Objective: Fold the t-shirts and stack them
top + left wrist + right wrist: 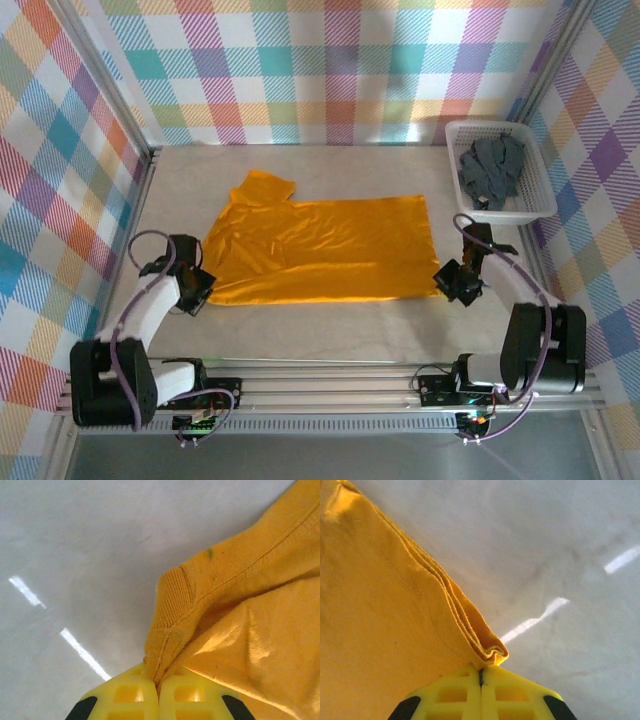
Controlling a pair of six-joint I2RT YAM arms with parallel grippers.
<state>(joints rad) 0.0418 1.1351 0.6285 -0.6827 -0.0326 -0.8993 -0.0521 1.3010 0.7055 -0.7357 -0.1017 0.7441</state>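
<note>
Clamped shut, the left gripper (159,681) pinches the near-left corner of the orange-yellow t-shirt (320,250), while the right gripper (481,672) grips its folded near-right corner. The shirt lies spread across the table (300,335). The dark grey t-shirt (492,170) sits, apparently crumpled, in the white mesh basket (503,215) at far right.

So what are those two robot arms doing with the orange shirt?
They are folding it. The orange t-shirt lies spread on the table and looks folded once already. The left claw is shut on its near left corner, the right claw on its near right corner. The grey t-shirt sits crumpled in the white basket at the far right.
</note>
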